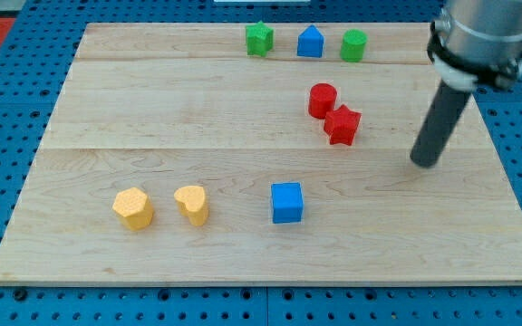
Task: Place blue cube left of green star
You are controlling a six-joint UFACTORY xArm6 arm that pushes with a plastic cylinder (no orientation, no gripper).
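The blue cube (pixel 287 202) lies on the wooden board, a little below the middle. The green star (pixel 259 39) lies near the board's top edge, well above the cube and slightly to its left. My tip (pixel 424 163) rests on the board at the right, far to the right of the blue cube and a little above its level. It touches no block. The rod rises from it toward the view's top right corner.
A blue house-shaped block (pixel 310 42) and a green cylinder (pixel 353 44) lie right of the green star. A red cylinder (pixel 322 100) and red star (pixel 342 124) touch near the middle right. Two yellow blocks (pixel 133 207) (pixel 191 204) lie at the lower left.
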